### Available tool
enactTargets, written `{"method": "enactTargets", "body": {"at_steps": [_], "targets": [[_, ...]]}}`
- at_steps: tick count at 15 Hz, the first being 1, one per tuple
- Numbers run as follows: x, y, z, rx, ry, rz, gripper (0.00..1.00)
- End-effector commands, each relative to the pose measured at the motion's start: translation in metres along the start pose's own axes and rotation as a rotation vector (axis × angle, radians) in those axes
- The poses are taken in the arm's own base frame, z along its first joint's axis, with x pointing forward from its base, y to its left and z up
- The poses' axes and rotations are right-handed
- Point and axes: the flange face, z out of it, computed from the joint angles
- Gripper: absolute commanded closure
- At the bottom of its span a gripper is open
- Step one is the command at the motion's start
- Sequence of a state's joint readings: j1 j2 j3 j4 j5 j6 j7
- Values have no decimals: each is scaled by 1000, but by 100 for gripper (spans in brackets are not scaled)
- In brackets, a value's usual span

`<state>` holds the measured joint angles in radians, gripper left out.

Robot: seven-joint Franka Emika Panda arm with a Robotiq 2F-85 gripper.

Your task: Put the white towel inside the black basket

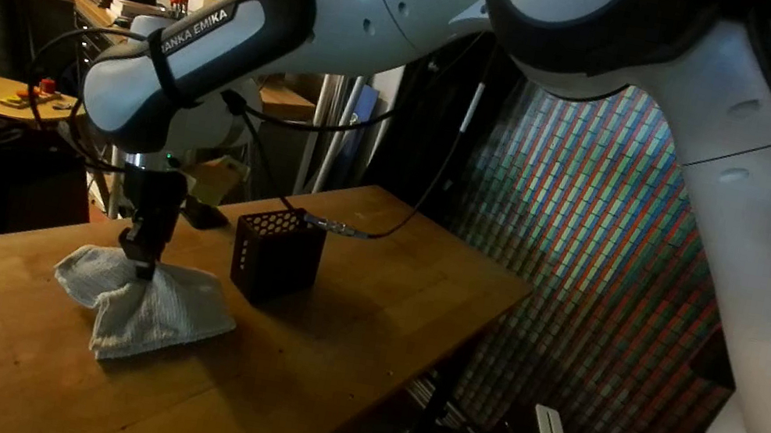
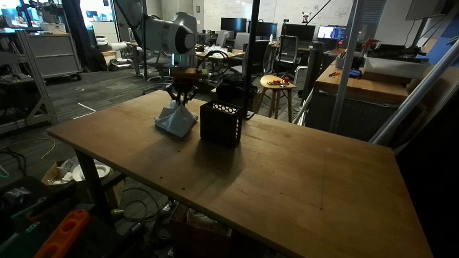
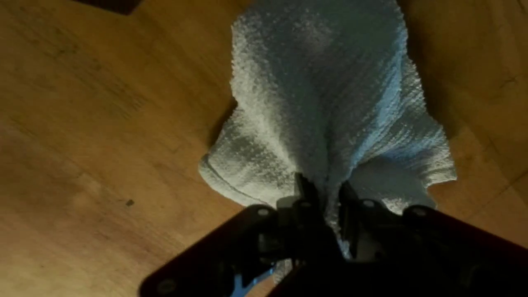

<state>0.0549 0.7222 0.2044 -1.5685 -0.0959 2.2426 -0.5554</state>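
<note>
The white towel [image 1: 166,313] lies bunched on the wooden table, its middle pinched up into folds. It also shows in an exterior view [image 2: 174,121] and fills the upper middle of the wrist view [image 3: 313,82]. My gripper [image 1: 143,271] points down at the towel. In the wrist view my gripper [image 3: 326,187] has its fingers closed on a gathered fold. The black basket [image 1: 276,261] stands upright beside the towel, with an open top and holes in its walls. It also shows in an exterior view [image 2: 219,125]. A dark corner, probably the basket, shows at the wrist view's top left.
The wooden table [image 1: 358,370] holds the towel and basket. A cable connector [image 1: 336,227] hangs near the basket's top edge in an exterior view. A black upright pole [image 2: 250,68] stands at the table's far edge behind the basket.
</note>
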Motion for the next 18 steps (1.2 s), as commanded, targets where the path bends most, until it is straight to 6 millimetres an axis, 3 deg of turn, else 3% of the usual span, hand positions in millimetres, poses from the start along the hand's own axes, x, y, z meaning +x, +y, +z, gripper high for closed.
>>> {"method": "enactTargets", "body": {"at_steps": [1, 8, 10, 13, 18], "targets": [[-23, 3, -47, -47, -8, 65, 96], [-76, 61, -138, -163, 11, 411, 96], [-93, 78, -154, -201, 7, 516, 96], [-119, 98, -165, -246, -26, 673, 96], [-137, 104, -153, -268, -108, 816, 96]]}}
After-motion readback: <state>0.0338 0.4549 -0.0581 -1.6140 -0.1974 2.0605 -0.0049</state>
